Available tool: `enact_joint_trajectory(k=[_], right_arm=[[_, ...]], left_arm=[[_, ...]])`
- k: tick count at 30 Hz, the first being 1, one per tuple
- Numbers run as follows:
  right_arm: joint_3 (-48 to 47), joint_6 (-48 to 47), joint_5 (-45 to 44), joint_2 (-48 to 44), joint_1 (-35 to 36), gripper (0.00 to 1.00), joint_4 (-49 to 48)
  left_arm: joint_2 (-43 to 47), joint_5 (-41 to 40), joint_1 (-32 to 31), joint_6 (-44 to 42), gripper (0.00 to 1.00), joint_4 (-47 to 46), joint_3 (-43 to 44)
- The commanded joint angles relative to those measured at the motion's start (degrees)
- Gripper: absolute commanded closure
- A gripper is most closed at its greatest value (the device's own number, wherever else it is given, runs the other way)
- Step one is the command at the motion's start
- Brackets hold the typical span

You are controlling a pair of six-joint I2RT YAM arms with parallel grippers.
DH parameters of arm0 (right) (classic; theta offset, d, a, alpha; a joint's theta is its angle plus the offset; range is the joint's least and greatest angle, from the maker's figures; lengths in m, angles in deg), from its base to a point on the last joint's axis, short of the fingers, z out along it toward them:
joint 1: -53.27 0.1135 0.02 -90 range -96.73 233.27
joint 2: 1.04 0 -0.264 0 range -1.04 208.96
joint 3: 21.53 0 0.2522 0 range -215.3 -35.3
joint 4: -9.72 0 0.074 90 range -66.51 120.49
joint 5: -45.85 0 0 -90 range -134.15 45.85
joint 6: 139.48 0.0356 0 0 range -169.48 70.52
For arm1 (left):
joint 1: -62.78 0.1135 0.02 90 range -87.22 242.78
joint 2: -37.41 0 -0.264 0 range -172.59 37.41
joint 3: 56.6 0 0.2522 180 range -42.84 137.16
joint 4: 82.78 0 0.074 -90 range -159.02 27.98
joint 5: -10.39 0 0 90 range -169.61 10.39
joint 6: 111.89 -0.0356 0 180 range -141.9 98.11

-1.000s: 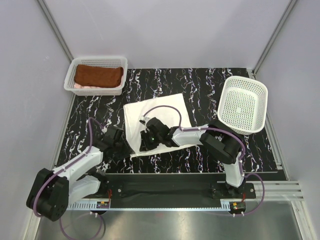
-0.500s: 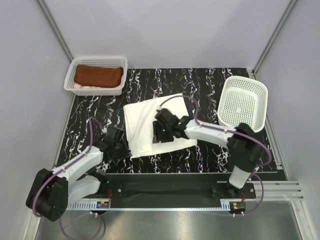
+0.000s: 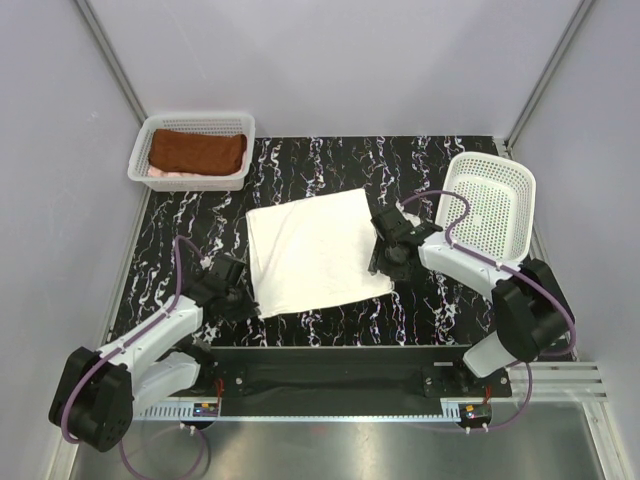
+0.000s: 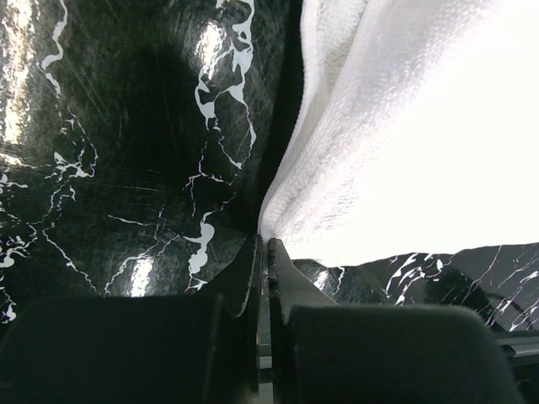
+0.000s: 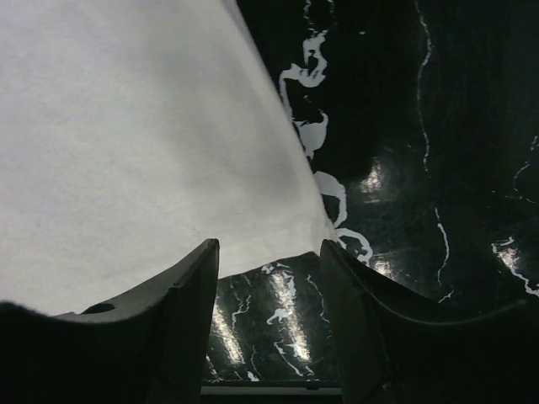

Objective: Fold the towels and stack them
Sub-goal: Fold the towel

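The white towel [image 3: 315, 250] lies flat on the table [image 3: 200, 225]. Only the left wrist view shows the left claw [image 4: 263, 243] pressed together, seemingly nipping the towel's 7 o'clock corner. The right claw [image 5: 269, 247] is spread (at the towel's 3 o'clock edge).

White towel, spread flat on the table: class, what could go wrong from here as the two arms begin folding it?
The left gripper is shut at the white towel's near-left corner, but a pinch of cloth cannot be confirmed; it may lift with nothing.
The right gripper is open with the near-right corner just ahead; closing short would leave that corner behind and skew the fold.
The right forearm lies close by the empty basket and could nudge it.
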Motion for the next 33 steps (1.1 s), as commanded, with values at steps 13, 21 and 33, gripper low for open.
enact_joint_trajectory(k=[13,21,33], right_arm=[[6.9,0.9,1.5,3.5,-3.0,0.46,-6.5],[10.7,1.8,3.7,3.7,-3.1,0.69,-9.4],[-5.4,0.9,-4.1,-20.9,-3.1,1.00,10.1]], left_arm=[[0.7,-1.4,0.0,-1.4,1.00,0.4,1.9],[0.4,-1.4,-0.1,-1.4,1.00,-0.4,2.3],[7.7,-3.6,0.0,-3.4,1.00,13.3,25.0]])
